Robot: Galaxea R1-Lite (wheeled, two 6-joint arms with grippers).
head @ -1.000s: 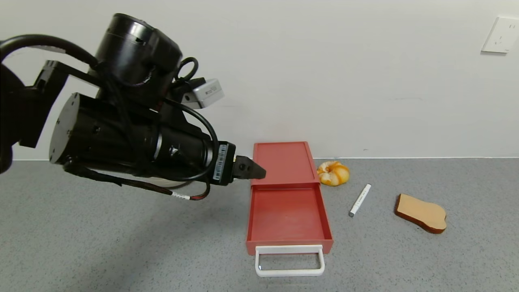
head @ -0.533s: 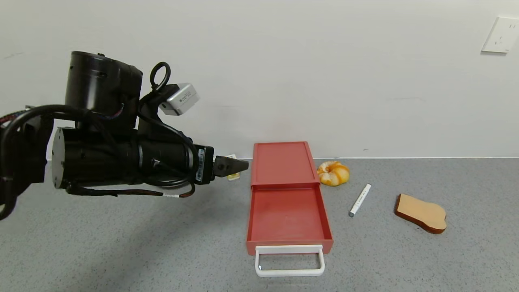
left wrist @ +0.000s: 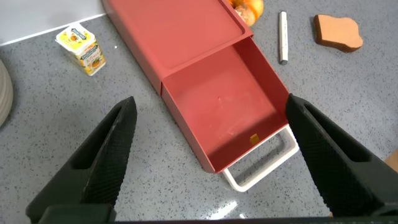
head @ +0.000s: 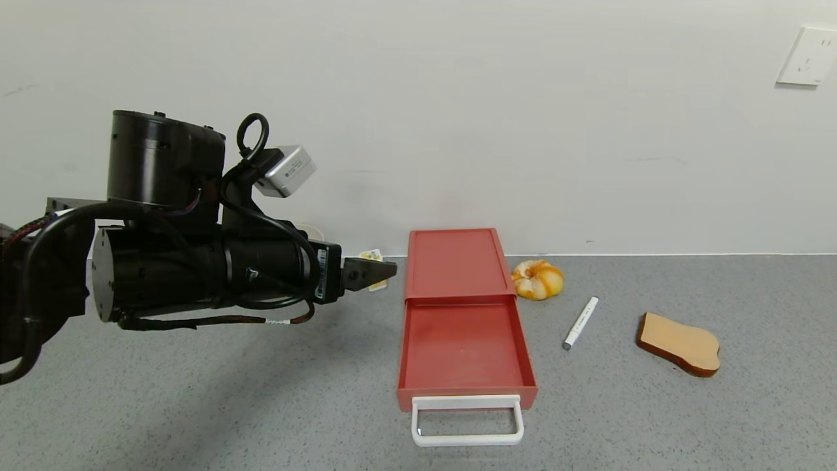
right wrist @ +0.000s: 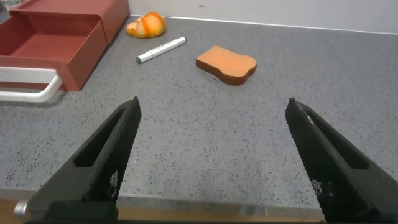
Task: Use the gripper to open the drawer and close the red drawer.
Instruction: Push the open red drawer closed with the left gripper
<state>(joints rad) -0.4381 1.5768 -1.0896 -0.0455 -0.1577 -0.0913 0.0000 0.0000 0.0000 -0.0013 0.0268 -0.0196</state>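
The salmon-red drawer (head: pixel 464 347) stands pulled out of its red casing (head: pixel 456 261), and its white loop handle (head: pixel 467 422) points toward me. The tray is empty. My left gripper (head: pixel 382 269) hovers above the table just left of the casing's left edge, apart from it and holding nothing. In the left wrist view its fingers (left wrist: pixel 112 143) stand wide open above the drawer (left wrist: pixel 230 106) and handle (left wrist: pixel 264 165). My right gripper (right wrist: pixel 213 102) is open and empty, low near the table's front edge, right of the drawer (right wrist: pixel 53 46). It does not show in the head view.
A golden bread roll (head: pixel 537 279), a white marker (head: pixel 580 322) and a toast slice (head: pixel 680 343) lie right of the drawer. A small yellow carton (head: pixel 374 278) sits behind my left gripper by the wall. A white plate edge (left wrist: pixel 3 87) lies further left.
My left arm has drawn back to the left, away from the casing's left edge, uncovering the yellow carton. The drawer has not moved.
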